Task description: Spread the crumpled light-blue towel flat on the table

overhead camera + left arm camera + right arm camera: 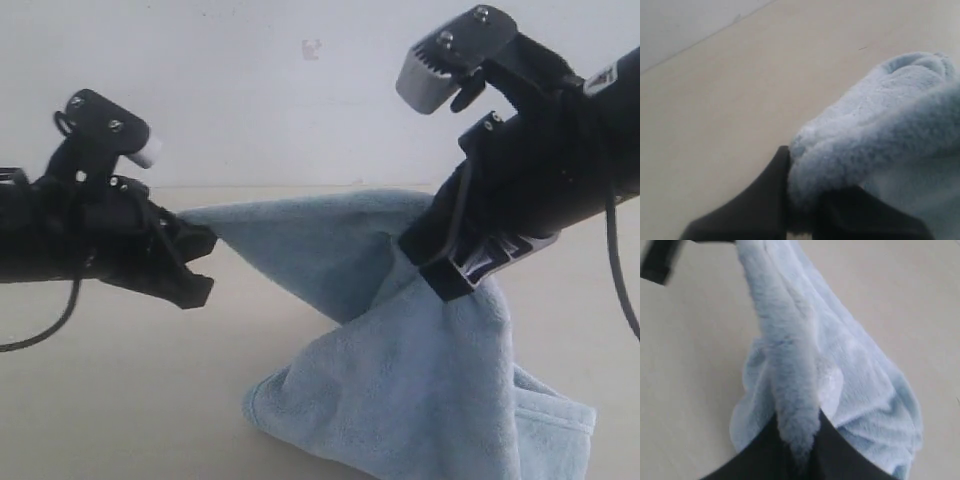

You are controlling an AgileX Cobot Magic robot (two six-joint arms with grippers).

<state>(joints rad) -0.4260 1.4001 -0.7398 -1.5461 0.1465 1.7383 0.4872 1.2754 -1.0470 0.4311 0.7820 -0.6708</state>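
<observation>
Pale-blue plush fleece towel (400, 380) hangs stretched between both arms, its lower folds bunched on the smooth cream wood-look table (120, 400). Left gripper (203, 255), black, jaws pinched narrow on one towel corner. Right gripper (435, 262), black, higher up, jaws clamped on a gathered fold. Grey-white wall (250, 90) behind.

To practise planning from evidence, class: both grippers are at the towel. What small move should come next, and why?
Probably draw the left gripper and right gripper apart sideways, to tension the cloth: both are shut on the towel, which hangs between them with bunched folds resting on the table.
</observation>
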